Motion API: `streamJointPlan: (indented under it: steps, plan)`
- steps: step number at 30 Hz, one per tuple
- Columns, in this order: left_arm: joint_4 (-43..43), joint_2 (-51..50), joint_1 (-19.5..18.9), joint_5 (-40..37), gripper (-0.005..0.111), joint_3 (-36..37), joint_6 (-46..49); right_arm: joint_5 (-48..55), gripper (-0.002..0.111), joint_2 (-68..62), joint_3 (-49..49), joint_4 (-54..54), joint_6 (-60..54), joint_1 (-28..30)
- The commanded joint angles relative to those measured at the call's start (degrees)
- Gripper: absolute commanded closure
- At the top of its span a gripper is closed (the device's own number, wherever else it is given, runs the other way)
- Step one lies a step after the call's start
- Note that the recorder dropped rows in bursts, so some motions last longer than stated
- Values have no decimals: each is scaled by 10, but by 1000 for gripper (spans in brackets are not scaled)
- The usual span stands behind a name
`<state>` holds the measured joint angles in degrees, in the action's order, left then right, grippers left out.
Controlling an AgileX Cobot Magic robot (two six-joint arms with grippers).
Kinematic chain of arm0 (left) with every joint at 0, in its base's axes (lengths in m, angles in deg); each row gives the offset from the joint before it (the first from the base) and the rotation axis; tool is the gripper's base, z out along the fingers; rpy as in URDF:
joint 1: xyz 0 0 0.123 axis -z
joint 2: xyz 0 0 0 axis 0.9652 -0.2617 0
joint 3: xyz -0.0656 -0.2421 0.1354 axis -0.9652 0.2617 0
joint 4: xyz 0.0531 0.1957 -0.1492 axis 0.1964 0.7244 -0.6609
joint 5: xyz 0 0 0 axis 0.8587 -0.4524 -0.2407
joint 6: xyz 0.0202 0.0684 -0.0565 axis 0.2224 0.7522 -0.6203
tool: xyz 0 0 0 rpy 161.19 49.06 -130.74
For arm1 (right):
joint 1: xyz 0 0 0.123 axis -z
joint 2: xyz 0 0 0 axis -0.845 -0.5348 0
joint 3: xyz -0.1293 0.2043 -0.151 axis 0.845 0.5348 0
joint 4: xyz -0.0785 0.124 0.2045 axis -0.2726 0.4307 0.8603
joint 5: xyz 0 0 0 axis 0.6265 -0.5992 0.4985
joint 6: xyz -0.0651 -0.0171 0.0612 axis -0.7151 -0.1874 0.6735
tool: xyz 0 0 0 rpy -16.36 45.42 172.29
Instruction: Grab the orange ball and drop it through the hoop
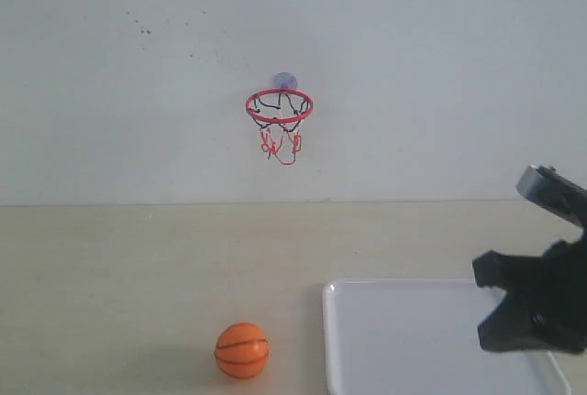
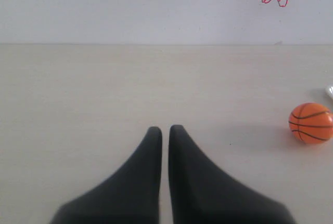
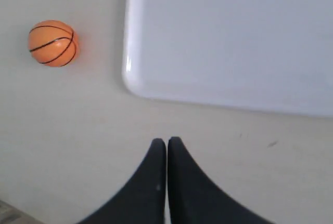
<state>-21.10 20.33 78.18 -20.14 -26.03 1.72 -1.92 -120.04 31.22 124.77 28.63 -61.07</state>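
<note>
Nearest in the exterior view, the orange ball (image 1: 242,350) sat on the pale table (image 1: 138,267) just to the left of the white tray (image 1: 404,340), close to the tray's left edge but not touching it. Nothing held it. It had thin black seams and a soft shadow beneath it.

The tray lay flat on the table, with 1 rounded corner showing in the right wrist view (image 3: 136,81). The right arm's dark body (image 1: 541,308) hung over the tray's right part in the exterior view.

The right gripper (image 3: 166,142) had its 2 black fingers pressed together with only a hairline slit between them and nothing in its grasp. Their tips were over bare table just off the tray's rim, well apart from the ball (image 3: 52,43), which lay beyond the tray's rounded corner.

The left gripper (image 2: 165,129) was likewise closed to a thin gap and empty. It was over bare table on the far side of the ball (image 2: 311,122) from the tray, well apart from both.

Farther back than the tray, the table met a plain white wall (image 1: 138,93). The hoop (image 1: 279,106) was fixed there, high above the tray's left edge. Its red ring was roughly level, its black-and-red net hung below, and a greyish round mount (image 1: 284,80) sat behind the ring.
</note>
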Motion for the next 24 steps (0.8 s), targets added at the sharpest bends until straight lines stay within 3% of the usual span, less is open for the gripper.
streamJointPlan:
  steps: [1, 8, 24]
  plan:
    - [1, 2, 2, 5, 103, 2, 1, 16, 108, 87, 84, 41, 6, -1]
    - [1, 2, 2, 5, 103, 2, 1, 96, 108, 153, 115, 42, 6, -1]
    - [1, 2, 2, 5, 103, 2, 1, 85, 108, 156, 115, 39, 4, -6]
